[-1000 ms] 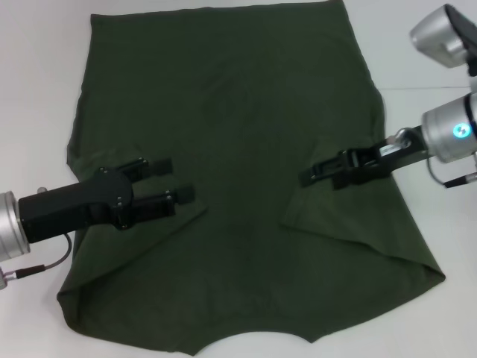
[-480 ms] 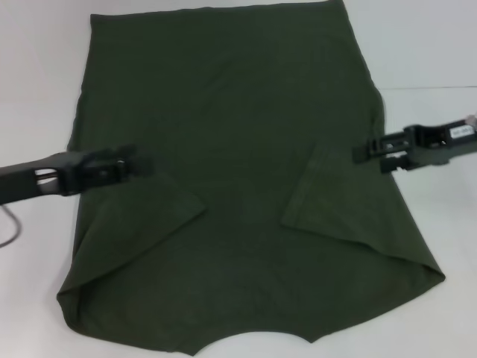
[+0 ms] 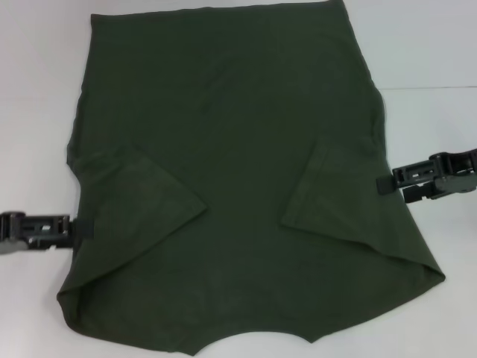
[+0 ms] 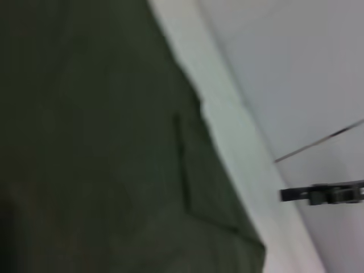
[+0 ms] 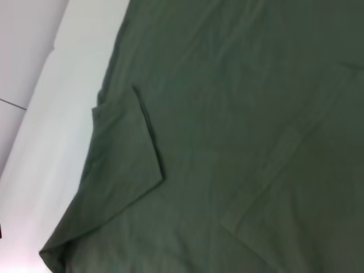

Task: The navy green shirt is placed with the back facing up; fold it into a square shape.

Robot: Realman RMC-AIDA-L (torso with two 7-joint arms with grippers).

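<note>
The shirt (image 3: pixel 238 171) lies flat on the white table (image 3: pixel 425 45), plain side up, its hem far from the robot and its collar at the near edge. Both short sleeves are folded in over the body: the left sleeve (image 3: pixel 145 198) and the right sleeve (image 3: pixel 328 198) each form a flap pointing toward the middle, well apart from one another.

The left gripper (image 3: pixel 74 227) hovers at the shirt's left edge, its tips well above the cloth; the right gripper (image 3: pixel 391 179) hovers at the right edge in the same way. Neither one has cloth in it. The right one's fingers are spread, but whether the left one's are spread or closed I cannot tell.

The shirt looks like light, soft cotton: limp, no stiffness, likely to sag and wrinkle when lifted, and to drag rather than slide on the table. A pinch at 1 point would probably let the rest droop, so 2 holds at once seem wise. The best places look like the 2 near shoulder corners, or the 2 side edges where the layers are doubled and easier to pinch.
</note>
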